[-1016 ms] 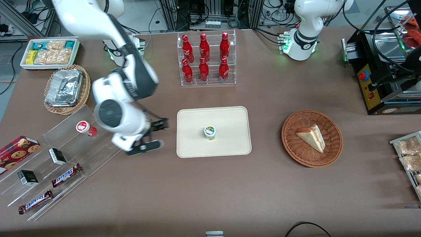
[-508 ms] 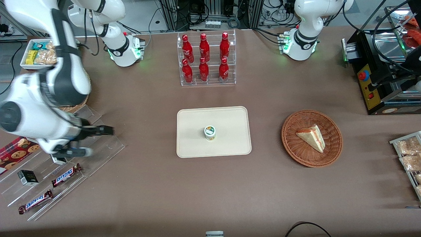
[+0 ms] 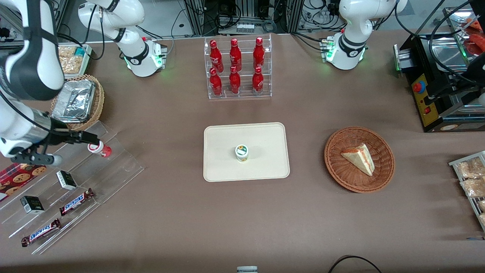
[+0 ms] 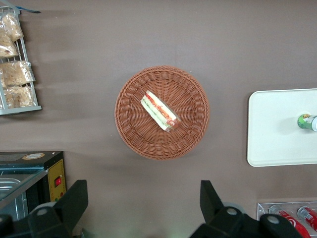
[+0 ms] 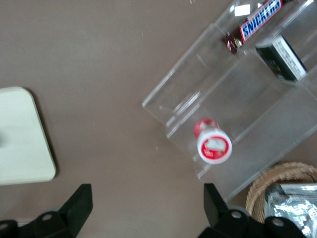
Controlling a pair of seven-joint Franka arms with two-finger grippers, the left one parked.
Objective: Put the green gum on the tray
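Observation:
The green gum (image 3: 241,152) stands upright on the cream tray (image 3: 265,140), near its middle. It also shows in the left wrist view (image 4: 308,121) on the tray (image 4: 277,129). My right gripper (image 3: 77,149) is open and empty, high above the clear acrylic shelf (image 3: 113,167) at the working arm's end of the table, far from the tray. In the right wrist view the gripper (image 5: 147,203) hangs over bare table with a corner of the tray (image 5: 20,134) showing; the green gum is out of that view.
A red-bodied gum bottle (image 3: 96,147) stands on the acrylic shelf, also in the right wrist view (image 5: 214,144). Snickers bars (image 3: 75,201) and small boxes lie lower on it. A foil-filled basket (image 3: 77,100), a red bottle rack (image 3: 237,68) and a sandwich basket (image 3: 359,159) stand around.
The right arm has swung away from beside the tray toward the working arm's end of the table and risen, gripper open. The green gum has stayed on the tray.

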